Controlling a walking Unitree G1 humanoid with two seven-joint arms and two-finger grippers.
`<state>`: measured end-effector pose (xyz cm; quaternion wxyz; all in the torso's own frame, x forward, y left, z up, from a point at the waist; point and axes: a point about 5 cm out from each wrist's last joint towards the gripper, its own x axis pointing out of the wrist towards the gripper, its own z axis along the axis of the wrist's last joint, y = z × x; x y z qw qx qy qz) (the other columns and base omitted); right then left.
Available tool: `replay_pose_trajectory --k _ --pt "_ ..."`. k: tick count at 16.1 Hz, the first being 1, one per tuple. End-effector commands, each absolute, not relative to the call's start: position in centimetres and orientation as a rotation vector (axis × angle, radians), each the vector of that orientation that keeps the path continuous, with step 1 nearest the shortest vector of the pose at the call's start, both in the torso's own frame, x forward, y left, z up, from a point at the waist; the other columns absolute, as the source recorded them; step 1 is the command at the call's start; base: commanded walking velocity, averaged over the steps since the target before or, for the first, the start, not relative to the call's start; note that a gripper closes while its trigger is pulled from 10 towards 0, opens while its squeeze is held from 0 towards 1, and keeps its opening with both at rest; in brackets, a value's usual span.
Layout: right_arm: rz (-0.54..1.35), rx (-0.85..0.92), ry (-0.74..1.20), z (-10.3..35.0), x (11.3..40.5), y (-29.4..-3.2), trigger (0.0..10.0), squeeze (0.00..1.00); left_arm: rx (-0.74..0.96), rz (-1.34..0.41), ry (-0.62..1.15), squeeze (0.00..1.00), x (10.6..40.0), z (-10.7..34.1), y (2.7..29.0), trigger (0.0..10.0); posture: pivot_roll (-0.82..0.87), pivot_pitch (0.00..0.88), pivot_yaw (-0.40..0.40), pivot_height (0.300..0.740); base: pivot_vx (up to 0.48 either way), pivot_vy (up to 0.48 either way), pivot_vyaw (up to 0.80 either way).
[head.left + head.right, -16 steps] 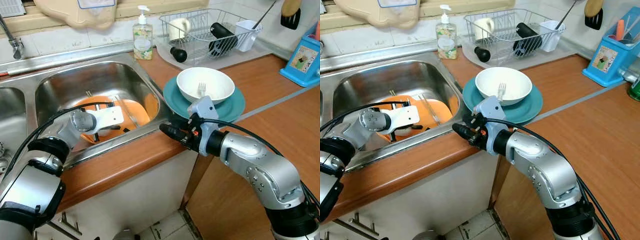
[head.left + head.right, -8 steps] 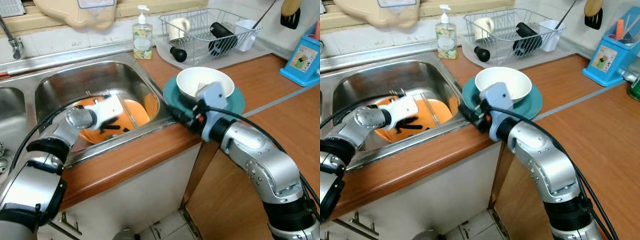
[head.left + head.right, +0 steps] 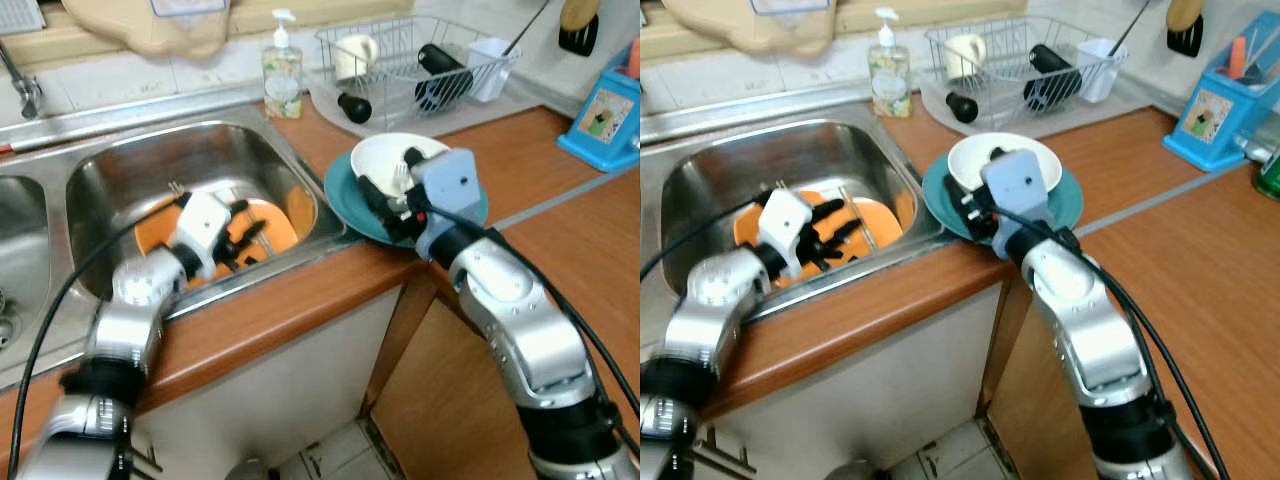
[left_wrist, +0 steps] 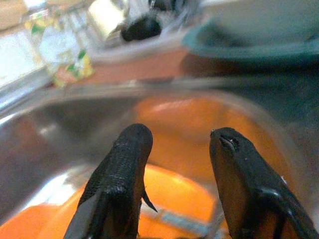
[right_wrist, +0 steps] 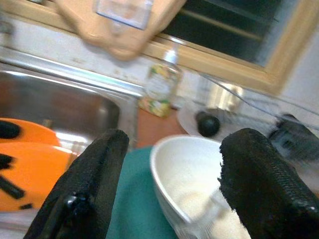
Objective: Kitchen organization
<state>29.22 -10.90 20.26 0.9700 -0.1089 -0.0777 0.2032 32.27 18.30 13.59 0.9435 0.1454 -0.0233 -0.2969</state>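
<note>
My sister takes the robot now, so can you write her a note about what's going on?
Left claw: open, down in the steel sink over the orange plates.
Right claw: open, fingers either side of the white bowl with a fork in it, on the round teal plate beside the sink.
Done: nothing is held.
Left: grip the bowl, clear the orange plates.

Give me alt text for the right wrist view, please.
The right gripper's two black fingers, spread open, straddle the near rim of a white bowl on a teal plate. Behind lie the steel sink with orange dishes and a soap bottle.
</note>
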Motion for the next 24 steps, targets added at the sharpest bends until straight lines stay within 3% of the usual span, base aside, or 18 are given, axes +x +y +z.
replay_pose_trajectory --k 1,2,3,4,5,6,7,24 --pt "0.345 -0.207 -0.131 19.3 29.4 -11.5 10.0 0.0 0.236 -0.612 -0.108 1.0 31.8 14.9 17.6 10.0 -0.04 0.0 0.036 0.74 0.0 0.0 0.0" --pt "0.322 -0.2 -0.124 19.0 29.5 -11.6 10.0 0.0 0.203 -0.62 -0.113 1.0 31.3 15.0 17.3 10.0 -0.03 0.0 0.036 0.74 0.0 0.0 0.0" --pt "0.29 -0.192 -0.107 18.3 29.6 -11.9 10.0 0.0 0.129 -0.678 -0.106 0.0 29.5 14.8 16.2 10.0 -0.03 0.0 0.036 0.74 0.0 0.0 0.0" --pt "0.288 -0.178 -0.104 18.0 29.6 -11.9 10.0 0.0 0.1 -0.703 -0.098 0.0 28.6 14.8 15.6 10.0 -0.03 0.0 0.036 0.74 0.0 0.0 0.0" --pt "0.286 -0.164 -0.1 17.8 29.7 -11.9 7.5 0.0 0.09 -0.712 -0.096 0.0 28.1 14.9 15.2 10.0 -0.03 0.0 0.036 0.74 0.0 0.0 0.0" --pt "0.286 -0.154 -0.1 17.6 29.9 -11.9 1.3 0.0 0.087 -0.718 -0.097 0.0 27.9 14.9 14.8 10.0 -0.02 0.0 0.036 0.74 0.0 0.0 0.0" --pt "0.285 -0.149 -0.096 17.6 29.9 -11.9 0.0 0.0 0.087 -0.724 -0.095 0.0 27.8 14.9 14.6 10.0 -0.02 0.0 0.035 0.74 0.0 0.0 0.0" --pt "0.21 0.018 -0.058 17.1 30.4 -12.8 0.0 0.0 0.1 -0.756 -0.067 0.0 26.9 16.0 13.0 10.0 -0.02 0.0 0.037 0.74 0.0 0.0 0.0"
